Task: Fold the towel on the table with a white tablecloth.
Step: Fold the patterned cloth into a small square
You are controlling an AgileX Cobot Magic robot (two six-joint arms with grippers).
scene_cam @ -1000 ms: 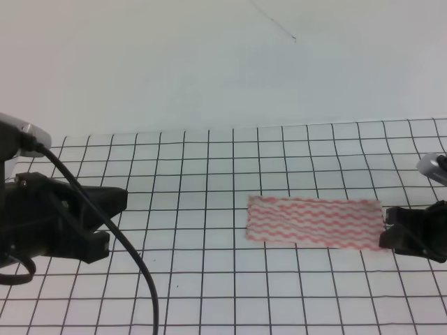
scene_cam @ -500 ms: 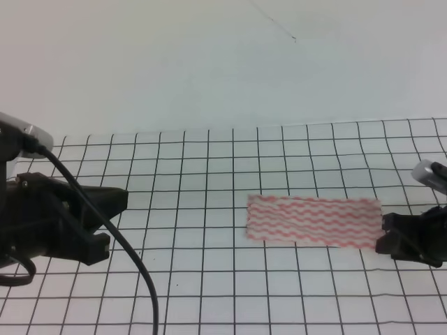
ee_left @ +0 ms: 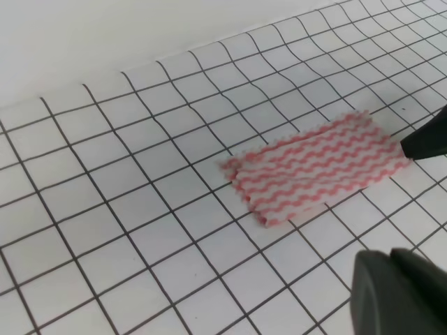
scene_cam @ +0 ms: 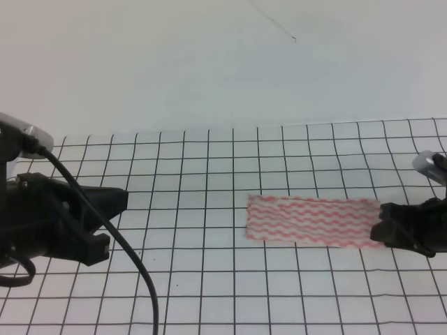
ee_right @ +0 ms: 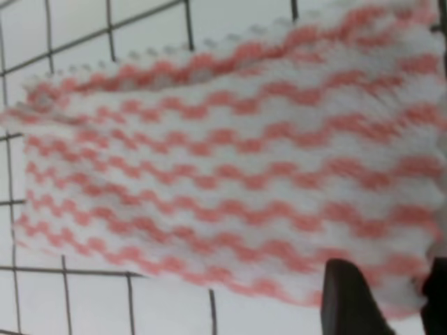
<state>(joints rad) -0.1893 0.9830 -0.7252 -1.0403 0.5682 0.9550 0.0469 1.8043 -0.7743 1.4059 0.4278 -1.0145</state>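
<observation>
Since a second earlier, your right gripper had crept inward and a touch upward until its tips overlapped the right end of the towel; your left gripper had not shifted, and the towel lay where it had been.

You had wide open room: bare white tablecloth ran in front of, behind and to the left of the towel, with many grid squares between the towel's left end and the left gripper. The far edge of the bench met a plain pale wall. A black cable looped down from the left arm across the near-left part of the cloth.

The towel lay flat right of centre, its long axis running left to right, almost in line with the grid, the right end dipping slightly toward you. Its wavy stripes ran along that length. The left wrist view showed the far-left corner slightly ruffled.

On the right, the jaws sat at the towel's right short edge, one dark finger over the cloth near its corner; you could not tell whether they had closed on it. On the left, the jaws stood apart and gripped nothing, well clear of the towel.
</observation>
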